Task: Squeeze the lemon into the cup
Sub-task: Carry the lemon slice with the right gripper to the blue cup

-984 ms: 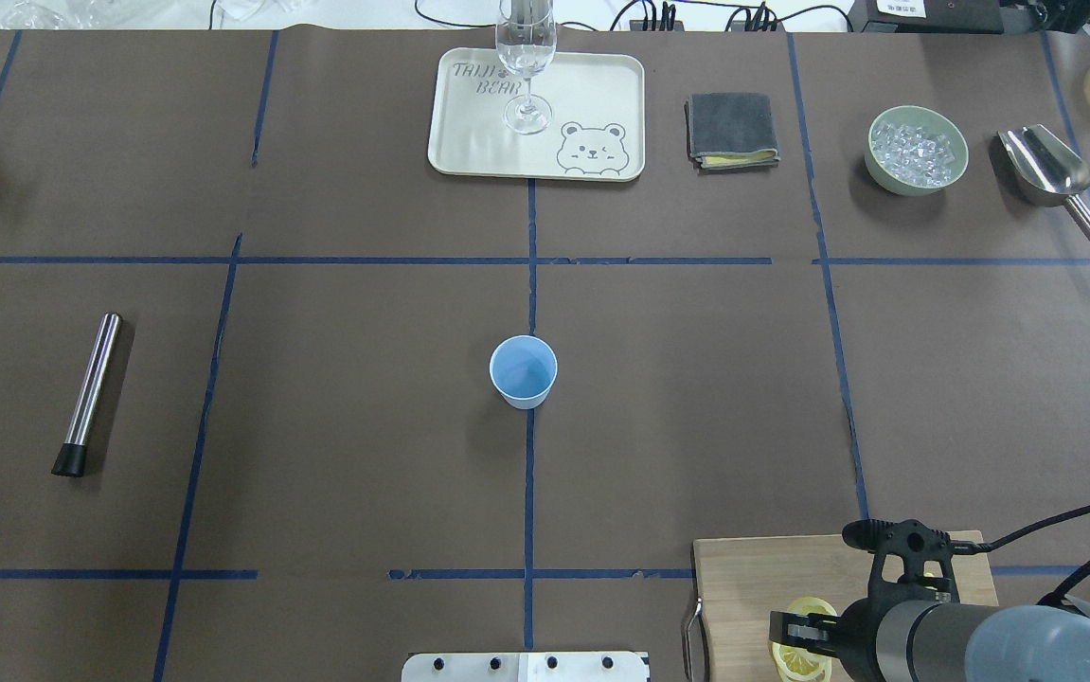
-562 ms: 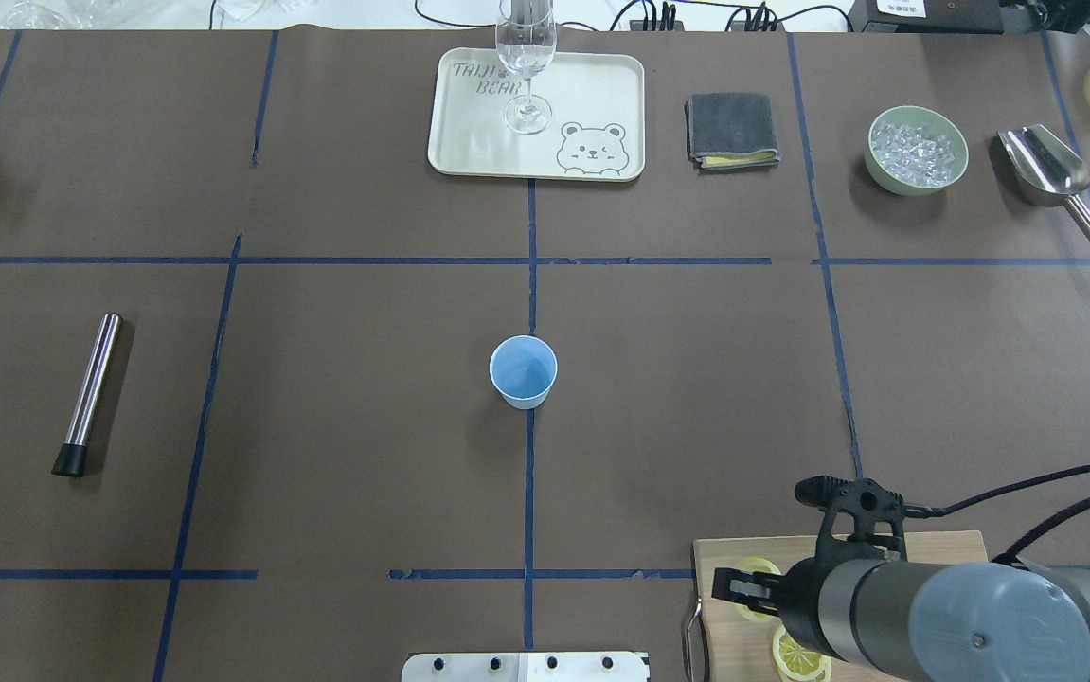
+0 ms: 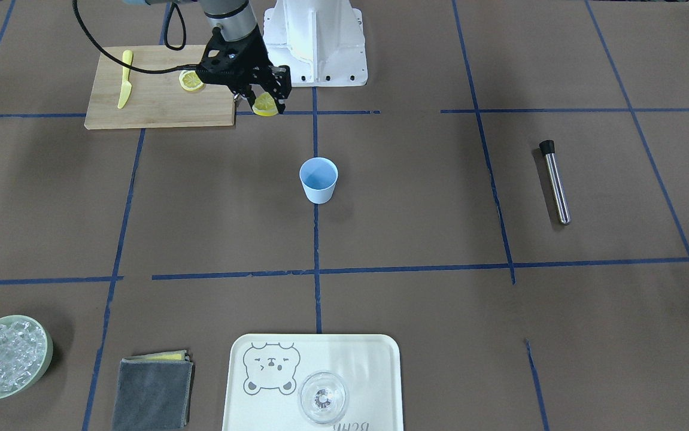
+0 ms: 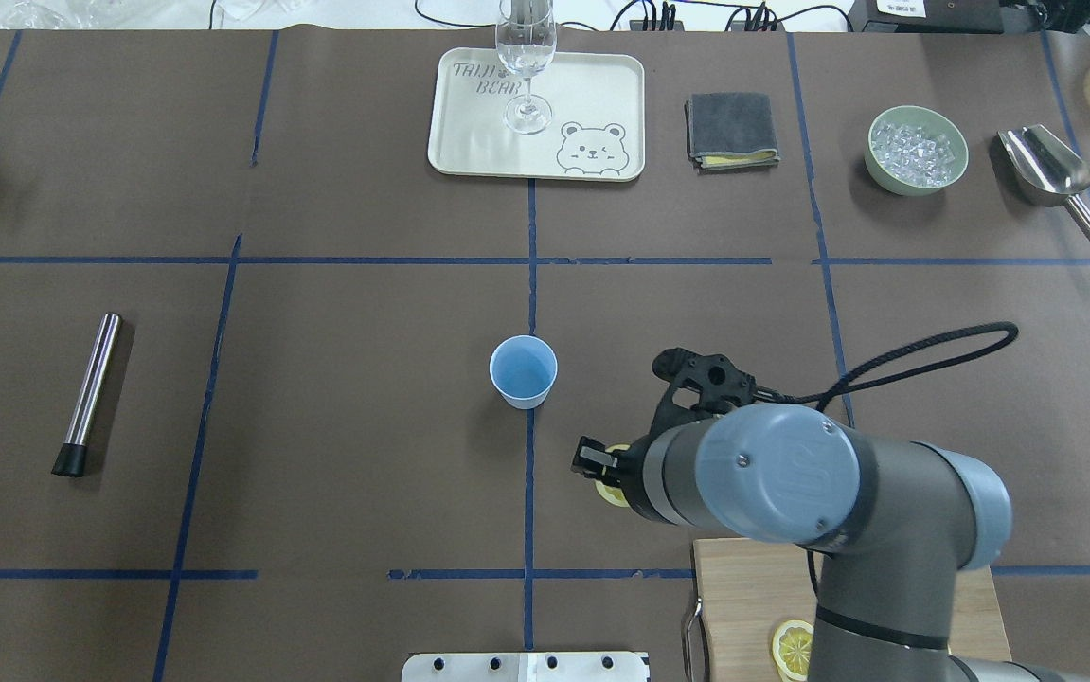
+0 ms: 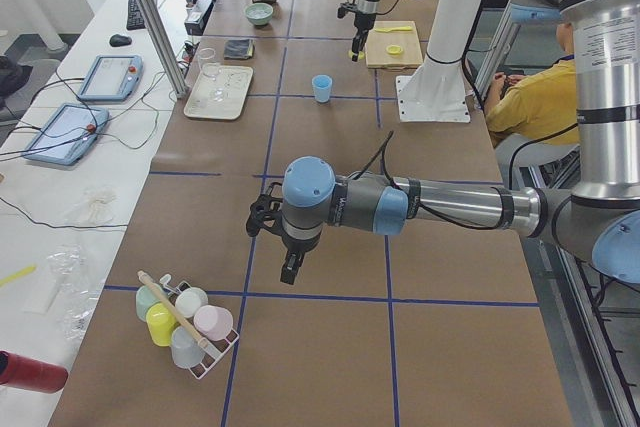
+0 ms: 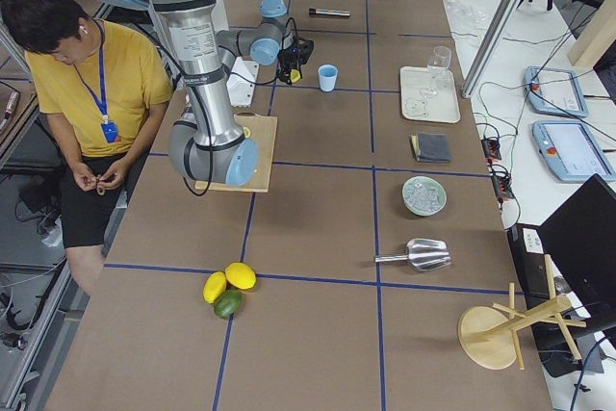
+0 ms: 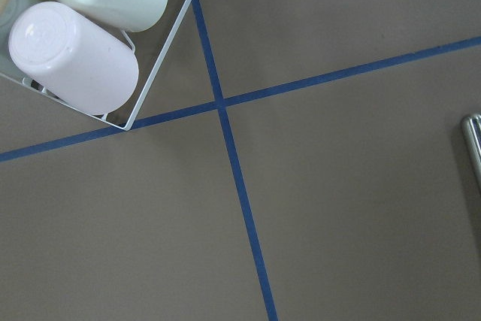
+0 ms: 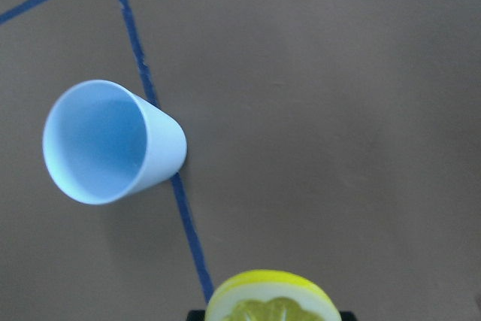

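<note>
Pale wood, the cutting board (image 3: 158,96) lies on the robot's side of the cup (image 4: 524,371), off toward the right arm, with a thin lemon slice (image 3: 191,80) and a yellow knife (image 3: 124,81) on it. Closer to the cup, the right tool (image 3: 265,103) hangs above the brown worktop (image 4: 365,426), clear of the board, its fingers pinching the lemon (image 3: 265,106). The lemon is short of the cup, on the robot's side of it and slightly toward the right arm, not over its mouth. The cup stands upright on a blue tape line. Level with the cup, well apart on the left-arm side, lies a metal rod (image 4: 90,393). Farther that way the left tool (image 5: 292,272) hangs near a wire rack (image 5: 185,327) of cups; its fingers are spread wide. Beyond the cup sits a cream tray (image 4: 592,85) bearing a clear glass (image 4: 526,57), with a grey cloth (image 4: 731,128) and a green bowl (image 4: 918,190) of ice beside it.
</note>
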Controlling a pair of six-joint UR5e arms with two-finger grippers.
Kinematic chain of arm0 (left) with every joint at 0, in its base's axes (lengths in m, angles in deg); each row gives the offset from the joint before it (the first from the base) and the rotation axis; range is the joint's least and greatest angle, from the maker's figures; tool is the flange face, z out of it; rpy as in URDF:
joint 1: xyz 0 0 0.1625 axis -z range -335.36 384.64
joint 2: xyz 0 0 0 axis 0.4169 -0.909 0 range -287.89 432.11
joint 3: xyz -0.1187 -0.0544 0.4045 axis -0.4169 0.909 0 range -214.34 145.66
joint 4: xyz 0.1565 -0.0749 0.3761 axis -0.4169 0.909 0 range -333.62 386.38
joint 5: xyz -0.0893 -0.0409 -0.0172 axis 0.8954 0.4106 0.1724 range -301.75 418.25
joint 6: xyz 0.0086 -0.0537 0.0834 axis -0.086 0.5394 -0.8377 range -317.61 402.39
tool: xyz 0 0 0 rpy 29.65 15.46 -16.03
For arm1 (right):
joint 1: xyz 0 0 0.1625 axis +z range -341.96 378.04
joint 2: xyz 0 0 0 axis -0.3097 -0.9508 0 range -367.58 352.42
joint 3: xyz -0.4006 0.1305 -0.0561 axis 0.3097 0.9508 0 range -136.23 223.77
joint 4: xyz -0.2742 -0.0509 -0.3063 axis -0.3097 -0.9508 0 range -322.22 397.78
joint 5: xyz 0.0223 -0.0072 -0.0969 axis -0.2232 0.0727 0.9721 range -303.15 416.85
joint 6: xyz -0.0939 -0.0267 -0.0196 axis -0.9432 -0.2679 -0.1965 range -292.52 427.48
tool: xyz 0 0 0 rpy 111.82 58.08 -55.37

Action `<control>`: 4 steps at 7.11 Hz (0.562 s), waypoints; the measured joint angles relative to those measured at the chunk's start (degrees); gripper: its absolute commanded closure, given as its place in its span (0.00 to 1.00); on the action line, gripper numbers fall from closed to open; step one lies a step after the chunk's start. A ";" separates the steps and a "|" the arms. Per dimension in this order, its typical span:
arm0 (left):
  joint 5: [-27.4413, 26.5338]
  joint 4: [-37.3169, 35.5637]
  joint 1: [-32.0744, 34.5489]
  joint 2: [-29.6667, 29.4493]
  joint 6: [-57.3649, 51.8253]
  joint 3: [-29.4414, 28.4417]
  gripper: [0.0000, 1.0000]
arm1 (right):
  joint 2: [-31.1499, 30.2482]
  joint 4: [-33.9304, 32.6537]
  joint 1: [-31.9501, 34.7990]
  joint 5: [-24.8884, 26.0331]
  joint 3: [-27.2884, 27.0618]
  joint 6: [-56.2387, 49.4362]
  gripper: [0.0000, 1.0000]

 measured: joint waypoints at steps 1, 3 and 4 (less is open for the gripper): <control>0.01 0.00 0.00 0.00 0.00 0.04 0.00 | 4.28 -0.09 2.06 -0.84 4.13 0.09 0.35; 0.03 0.00 0.02 0.00 0.00 0.21 0.00 | 10.78 0.11 4.70 -1.87 12.13 0.21 0.35; 0.09 0.00 0.02 0.00 0.00 0.27 0.00 | 12.57 0.19 5.01 -1.99 14.60 0.32 0.35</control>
